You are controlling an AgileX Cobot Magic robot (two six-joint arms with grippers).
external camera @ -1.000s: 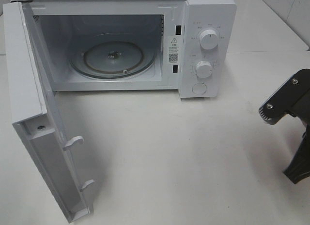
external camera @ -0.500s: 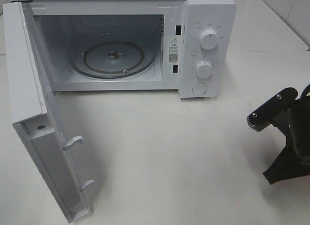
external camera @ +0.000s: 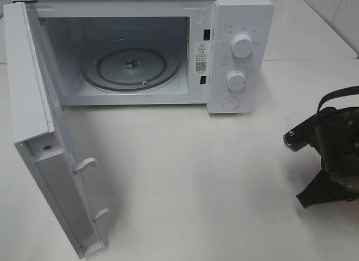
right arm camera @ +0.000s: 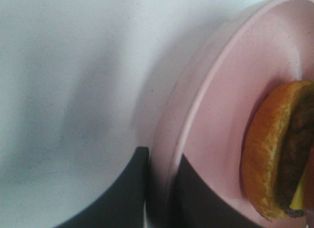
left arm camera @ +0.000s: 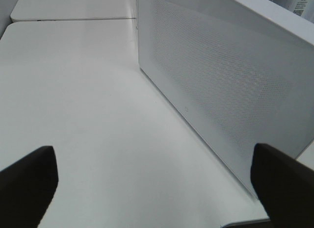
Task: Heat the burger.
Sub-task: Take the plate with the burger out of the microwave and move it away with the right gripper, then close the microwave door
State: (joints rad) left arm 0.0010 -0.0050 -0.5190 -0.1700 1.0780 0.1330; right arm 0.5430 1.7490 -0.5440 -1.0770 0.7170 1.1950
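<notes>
here the burger [right arm camera: 274, 154] sits on the pink plate [right arm camera: 216, 115], whose rim is pinched between the narrow jaws of the right tool [right arm camera: 159, 193]. the left tool [left arm camera: 157, 179] gapes wide and empty beside the microwave's [external camera: 235, 47] open door [left arm camera: 225, 86].

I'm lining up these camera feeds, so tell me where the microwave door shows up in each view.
Exterior high: microwave door swung open, at the left.
Left wrist: its perforated white panel fills the right side, beyond the open left gripper.
Right wrist: not in it.
Shared landmark: the white table.
</notes>
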